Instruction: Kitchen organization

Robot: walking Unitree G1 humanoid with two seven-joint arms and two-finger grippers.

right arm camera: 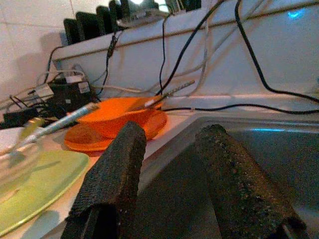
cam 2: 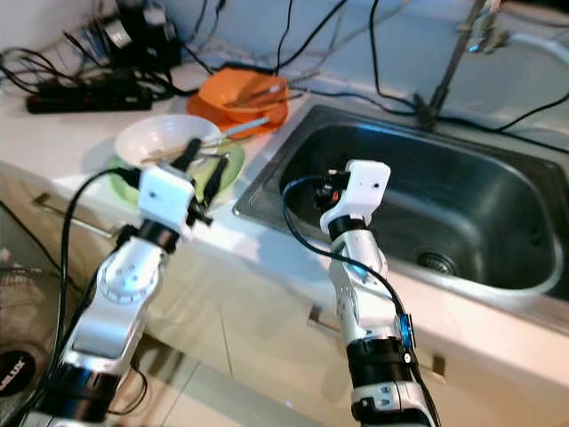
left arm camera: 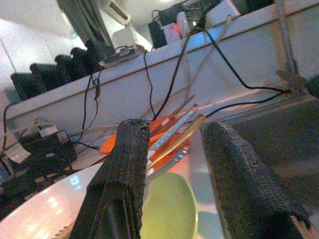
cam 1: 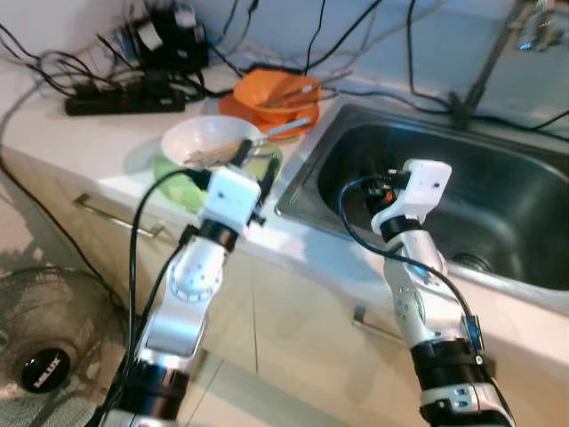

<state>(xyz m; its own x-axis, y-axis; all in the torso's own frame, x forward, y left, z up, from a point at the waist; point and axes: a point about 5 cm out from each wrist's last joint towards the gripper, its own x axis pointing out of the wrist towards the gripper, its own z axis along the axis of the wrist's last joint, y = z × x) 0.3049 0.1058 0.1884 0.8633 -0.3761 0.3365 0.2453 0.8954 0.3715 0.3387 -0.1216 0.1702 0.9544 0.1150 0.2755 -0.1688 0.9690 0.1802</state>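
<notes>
Kitchen counter (cam 1: 107, 147), dishes stacked left of the sink (cam 1: 498, 191)
My left gripper (left arm camera: 172, 186), fingers apart and empty, hovers at the white bowl (cam 1: 209, 140) on its green plate (cam 1: 178, 187); I'd clamp the rim squarely, minding the chopsticks (left arm camera: 174, 144); my right gripper (right arm camera: 169, 184) gapes over the sink's left edge

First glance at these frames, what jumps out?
The orange bowl on its orange plate, utensils sticking out, stands on the counter by the sink's far-left corner. Nearer the robot, a white bowl sits on a green plate, with the left gripper open just before them. The right gripper, also open, hangs over the steel sink; black cables sprawl along the back of the counter.
</notes>
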